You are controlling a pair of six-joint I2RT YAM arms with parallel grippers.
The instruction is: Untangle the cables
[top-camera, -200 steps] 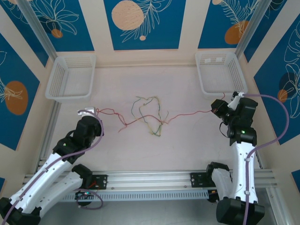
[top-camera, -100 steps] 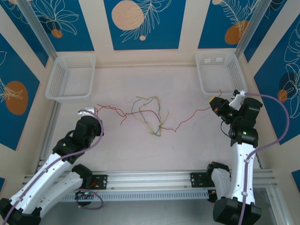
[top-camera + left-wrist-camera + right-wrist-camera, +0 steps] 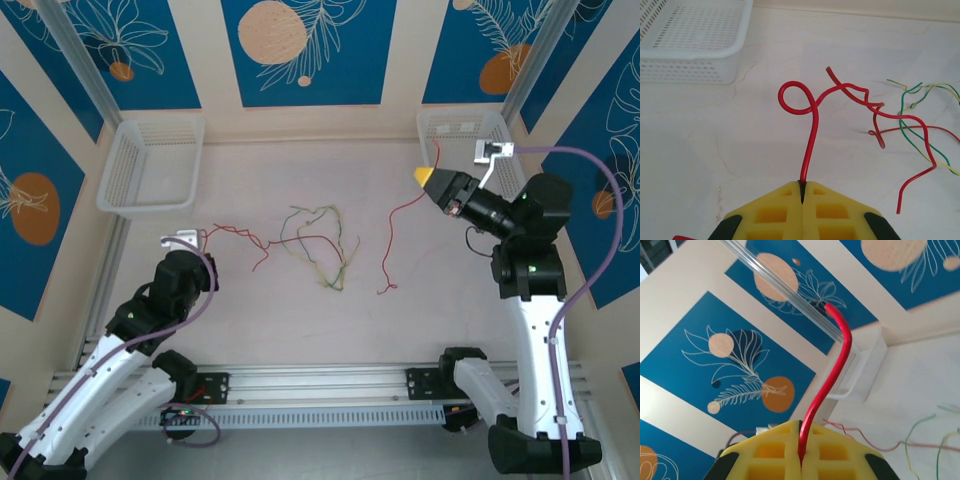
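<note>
Well, your left gripper (image 3: 802, 189) and right gripper (image 3: 801, 440) each clenched a thin red wire (image 3: 811, 145); a jerk could slip it out.

**Q:** Sheath finish on the thin red plastic-coated wire (image 3: 810, 145) in the left gripper (image 3: 802, 187)?

**A:** Smooth and glossy, with highlights along the bends. The second red wire (image 3: 834, 375), in the right gripper (image 3: 801, 430), matches.

**Q:** Pads?

**A:** Yellow moulded plastic pads (image 3: 770, 216): matt, with recessed square pockets.

**Q:** Remaining surfaces?

**A:** Pale marble-look tabletop (image 3: 715, 150): smooth, low sheen, faint veining. White perforated plastic basket (image 3: 695, 40): semi-gloss. Thin green and pale yellow wires (image 3: 901, 112): smooth plastic sheath. Ribbed silver metal rail (image 3: 320, 378): satin.
</note>
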